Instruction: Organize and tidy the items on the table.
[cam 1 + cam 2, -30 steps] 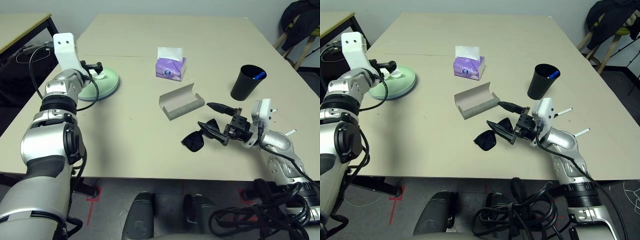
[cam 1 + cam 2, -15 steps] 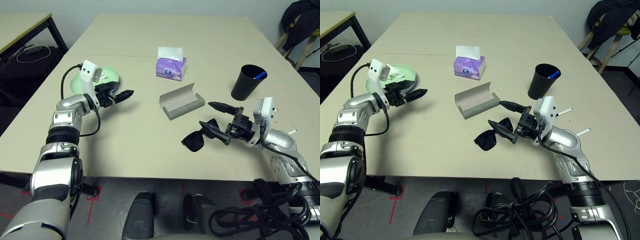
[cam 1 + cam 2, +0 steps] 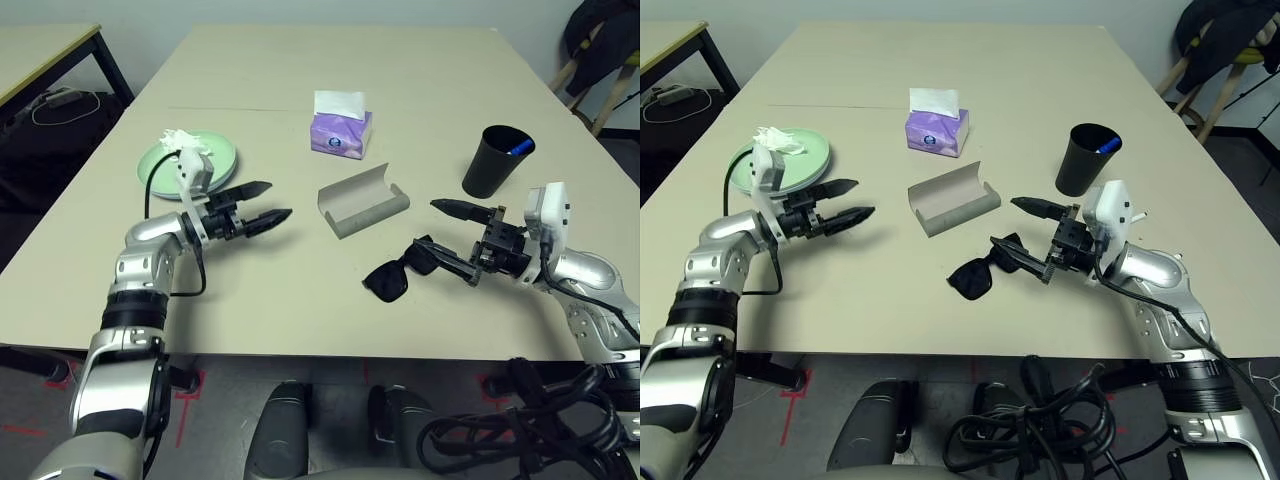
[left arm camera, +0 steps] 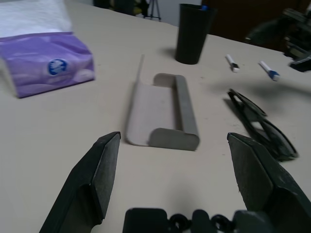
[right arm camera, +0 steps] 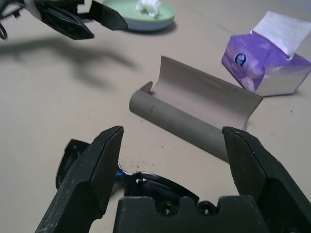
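On the beige table [image 3: 300, 70], a pale-green plate [image 3: 200, 163] at the left holds a crumpled white tissue [image 3: 180, 140]. My left gripper [image 3: 278, 198] hovers open to the right of the plate, pointing at the grey glasses case [image 3: 362, 200], which lies open in the middle. Black sunglasses [image 3: 395, 278] lie in front of the case. My right gripper [image 3: 430, 226] stands open just right of the sunglasses, empty, its lower finger close over them. A black cup [image 3: 493, 163] with something blue inside stands behind it. Two white pens [image 4: 232, 63] lie near the cup.
A purple tissue box [image 3: 340, 132] stands behind the case. A smaller side table [image 3: 40, 50] with cables is at the far left. A chair with dark clothing [image 3: 605, 50] is at the far right. Bare tabletop stretches behind the box.
My left arm has swung down from over the plate toward the middle, gripper open, uncovering the tissue on the plate. The right gripper drew back a little to the right of the sunglasses.
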Motion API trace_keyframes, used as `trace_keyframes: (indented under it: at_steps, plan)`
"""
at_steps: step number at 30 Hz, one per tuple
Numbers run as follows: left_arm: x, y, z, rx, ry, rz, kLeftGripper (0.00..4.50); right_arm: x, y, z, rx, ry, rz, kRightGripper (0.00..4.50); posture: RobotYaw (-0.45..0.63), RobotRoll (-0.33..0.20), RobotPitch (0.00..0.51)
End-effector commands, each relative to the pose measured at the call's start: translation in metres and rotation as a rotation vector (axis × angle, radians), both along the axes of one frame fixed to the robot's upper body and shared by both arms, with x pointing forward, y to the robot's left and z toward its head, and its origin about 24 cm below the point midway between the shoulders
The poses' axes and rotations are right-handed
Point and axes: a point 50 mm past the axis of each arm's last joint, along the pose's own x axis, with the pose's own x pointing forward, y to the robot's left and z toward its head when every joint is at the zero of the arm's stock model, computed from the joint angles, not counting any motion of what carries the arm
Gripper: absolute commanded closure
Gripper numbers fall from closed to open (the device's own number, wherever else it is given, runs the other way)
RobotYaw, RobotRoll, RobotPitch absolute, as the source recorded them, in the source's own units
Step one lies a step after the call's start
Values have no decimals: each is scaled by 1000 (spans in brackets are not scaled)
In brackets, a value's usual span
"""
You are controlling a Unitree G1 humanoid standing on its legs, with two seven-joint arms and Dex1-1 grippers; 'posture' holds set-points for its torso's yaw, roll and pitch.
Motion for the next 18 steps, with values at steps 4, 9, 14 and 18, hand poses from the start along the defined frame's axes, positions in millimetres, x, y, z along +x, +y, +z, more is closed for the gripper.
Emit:
trace_keyframes:
  at_steps: [4, 9, 14, 18]
  plan:
    - [-9, -14, -7, 59, -57, -112, 51, 2, 17, 26, -202, 38, 81, 0, 102, 0, 174]
    - [-14, -18, -13, 102, -99, -177, 51, -2, 30, 33, -386, 68, 134, 0, 97, 0, 184]
    - [-17, -20, -19, 130, -131, -214, 51, -7, 38, 38, -555, 48, 231, 0, 98, 0, 186]
    - [-17, -22, -19, 159, -163, -220, 51, -4, 39, 41, -690, 6, 291, 0, 103, 0, 187]
